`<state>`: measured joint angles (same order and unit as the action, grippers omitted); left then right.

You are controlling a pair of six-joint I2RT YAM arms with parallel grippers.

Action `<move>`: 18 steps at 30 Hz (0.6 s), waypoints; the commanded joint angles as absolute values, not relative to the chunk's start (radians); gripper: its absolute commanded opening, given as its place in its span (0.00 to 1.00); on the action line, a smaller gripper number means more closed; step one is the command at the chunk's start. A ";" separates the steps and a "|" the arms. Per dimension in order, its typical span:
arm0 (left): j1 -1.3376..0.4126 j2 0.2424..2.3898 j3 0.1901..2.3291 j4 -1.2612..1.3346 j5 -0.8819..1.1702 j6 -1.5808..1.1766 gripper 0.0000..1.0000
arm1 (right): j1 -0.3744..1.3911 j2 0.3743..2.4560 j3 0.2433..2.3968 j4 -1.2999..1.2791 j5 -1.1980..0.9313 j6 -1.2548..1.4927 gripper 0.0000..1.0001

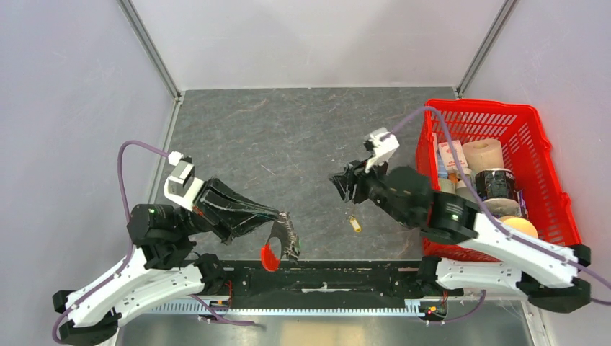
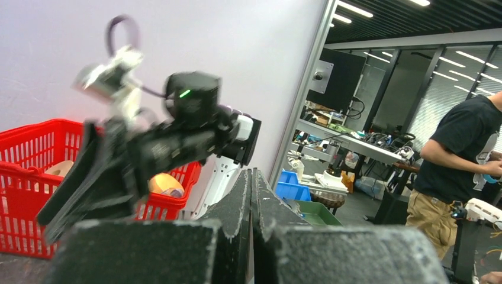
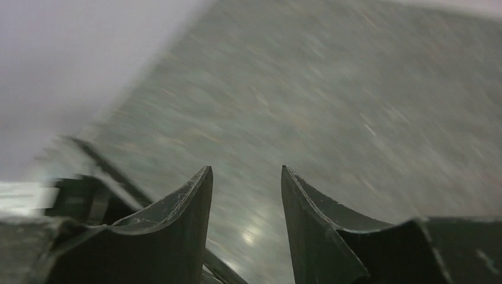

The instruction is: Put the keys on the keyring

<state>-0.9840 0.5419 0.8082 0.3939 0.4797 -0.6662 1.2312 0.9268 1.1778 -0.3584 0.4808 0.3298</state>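
The yellow-tagged key (image 1: 354,223) lay flat on the table (image 1: 288,137). Its long axis slanted from far-left to near-right, with the yellow end nearer the arm bases. It sat near the right gripper (image 1: 343,186) but apart from it. The keyring (image 1: 270,256) (image 1: 288,238) hung at the tip of the left gripper, red end toward the near edge.

Only the top view showed either item. The left wrist view showed its fingers (image 2: 237,201) pressed together (the ring itself hidden there), with the right arm and a red basket (image 2: 35,177) beyond. The blurred right wrist view showed jaws standing apart over grey table.

Both arms reached inward from their bases, and the left gripper was clamped on the keyring.
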 commanded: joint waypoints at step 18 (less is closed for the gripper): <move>-0.985 0.420 0.816 0.252 0.495 -0.576 0.02 | 0.910 1.255 0.813 -0.604 0.327 0.951 0.47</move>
<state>-0.9840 0.4286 0.7959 0.2554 0.4824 -0.6144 0.9119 1.2854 0.8768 -0.6518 0.3347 0.7700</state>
